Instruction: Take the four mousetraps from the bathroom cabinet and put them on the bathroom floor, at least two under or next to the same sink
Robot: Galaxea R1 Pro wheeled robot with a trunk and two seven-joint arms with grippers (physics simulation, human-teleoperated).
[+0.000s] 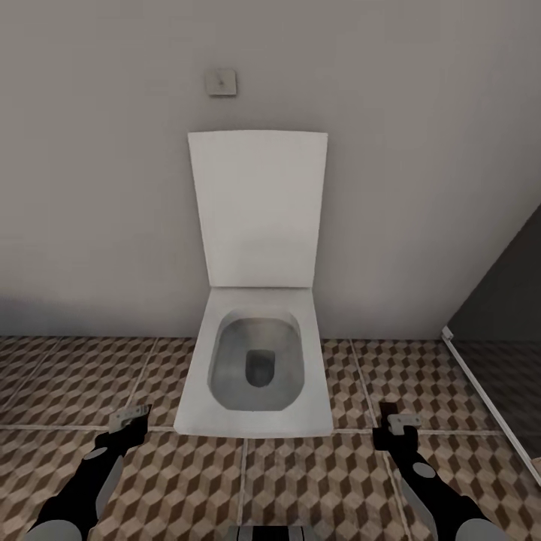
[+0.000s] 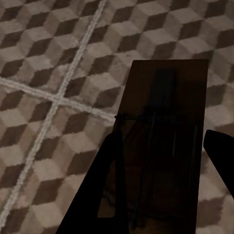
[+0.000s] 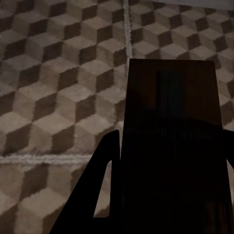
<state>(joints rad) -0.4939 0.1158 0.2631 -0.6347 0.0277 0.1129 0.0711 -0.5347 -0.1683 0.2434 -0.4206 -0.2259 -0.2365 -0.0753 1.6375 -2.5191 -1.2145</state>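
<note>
Each of my grippers holds a mousetrap above the bathroom floor (image 1: 75, 376), which has brown, beige and white cube-pattern tiles. In the left wrist view, a dark wooden mousetrap (image 2: 163, 107) with a metal spring sits between the fingers of my left gripper (image 2: 163, 165). In the right wrist view, my right gripper (image 3: 168, 170) is shut on another flat dark mousetrap (image 3: 170, 112). In the head view, my left gripper (image 1: 129, 421) hangs low to the left of the toilet. My right gripper (image 1: 397, 427) hangs to its right.
A white toilet (image 1: 259, 368) with its lid up stands straight ahead against the grey wall, under a small flush plate (image 1: 221, 82). At the right is a dark glass panel (image 1: 503, 315) with a white strip (image 1: 488, 398) along the floor. Tiled floor lies on both sides of the toilet.
</note>
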